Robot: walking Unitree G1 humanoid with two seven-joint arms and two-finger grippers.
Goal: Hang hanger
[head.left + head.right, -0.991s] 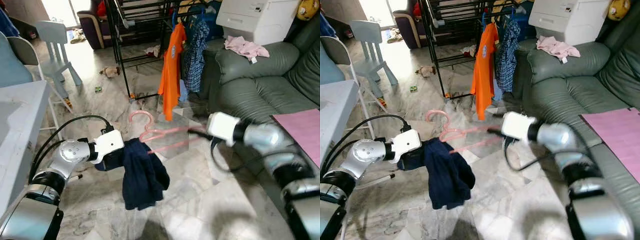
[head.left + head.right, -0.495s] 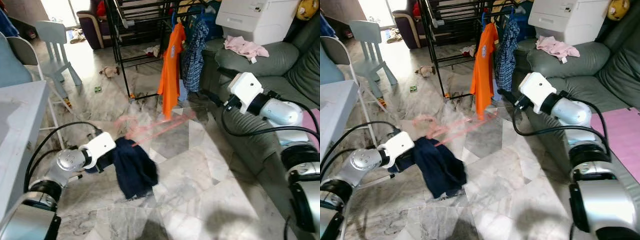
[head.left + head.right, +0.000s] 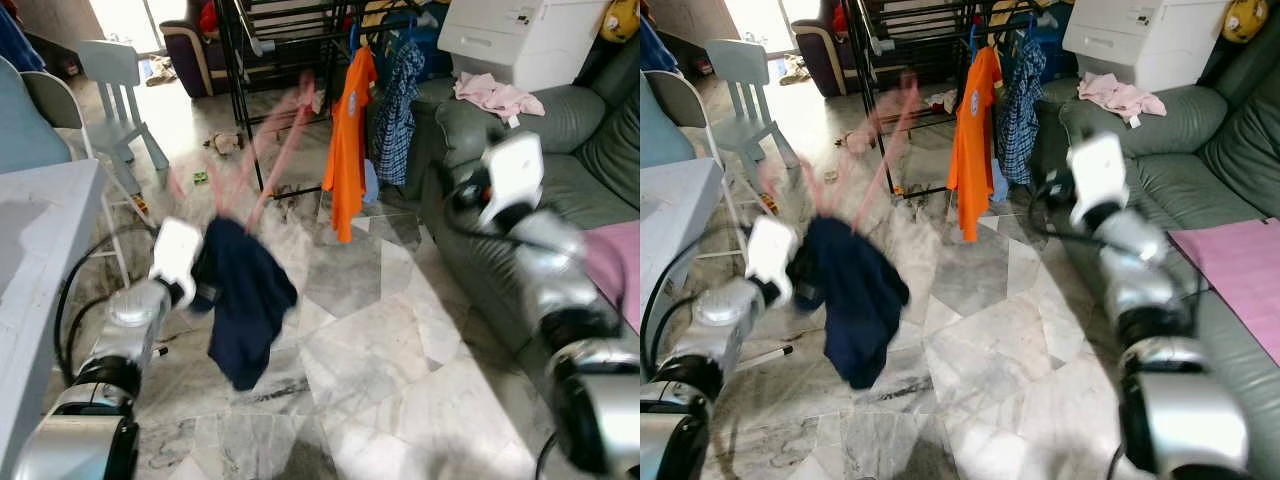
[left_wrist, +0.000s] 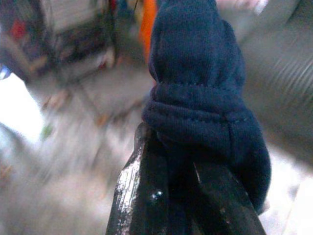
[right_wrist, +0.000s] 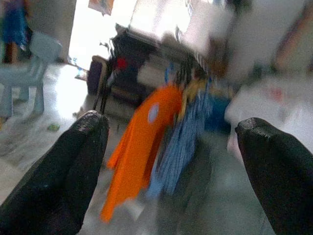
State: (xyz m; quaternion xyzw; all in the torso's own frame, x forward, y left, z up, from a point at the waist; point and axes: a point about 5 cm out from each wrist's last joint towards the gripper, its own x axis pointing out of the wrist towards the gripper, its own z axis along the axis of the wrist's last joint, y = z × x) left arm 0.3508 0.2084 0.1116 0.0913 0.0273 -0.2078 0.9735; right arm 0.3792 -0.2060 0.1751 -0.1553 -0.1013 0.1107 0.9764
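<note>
Pinching a dark blue cloth (image 3: 243, 300) on a blurry pink hanger (image 3: 268, 140), the left gripper (image 4: 183, 196) faces the rack (image 3: 262, 40); the right gripper (image 5: 171, 171) is spread wide near the sofa (image 3: 500, 160).

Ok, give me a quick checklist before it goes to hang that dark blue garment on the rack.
1. Left tool gripping the navy blue cloth garment: ok.
2. Pink plastic hanger steady: not ok, motion-blurred.
3. Hanger seated inside garment: cannot tell.
4. Right tool free: ok, fingers apart, holding nothing.
5. Black metal drying rack within reach: not ok, it stands well ahead.
6. Free rail beside the orange shirt: cannot tell.
</note>
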